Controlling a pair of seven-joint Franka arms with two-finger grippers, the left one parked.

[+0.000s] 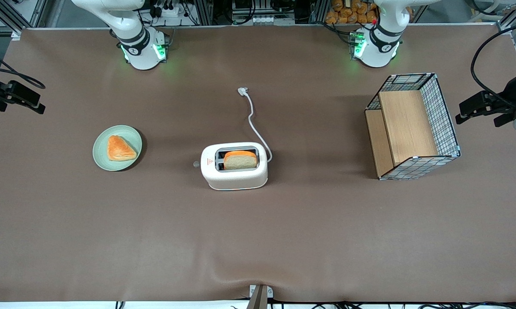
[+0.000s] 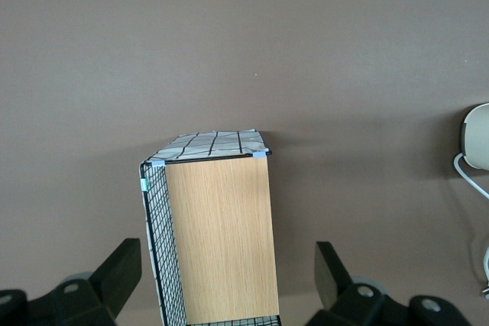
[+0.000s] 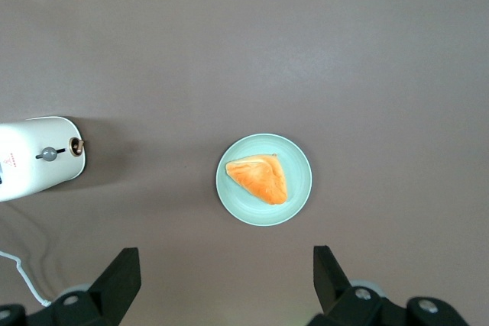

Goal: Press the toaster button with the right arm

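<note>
Zero contact: approach step; gripper (image 3: 223,284) spread wide, empty, high over plate (image 3: 299,167)
next: swing to button (image 1: 195,163) on toaster (image 1: 234,175) mid-table

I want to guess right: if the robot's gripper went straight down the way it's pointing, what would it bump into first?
Probably the green plate with the pastry; the open gripper points down near it, not at the toaster.

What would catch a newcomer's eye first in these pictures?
The white toaster mid-table, a bread slice standing in its slot, its grey button facing the green plate of pastry toward the working arm's end. The wire basket lies toward the parked arm's end. The claw hangs open above the plate.
</note>
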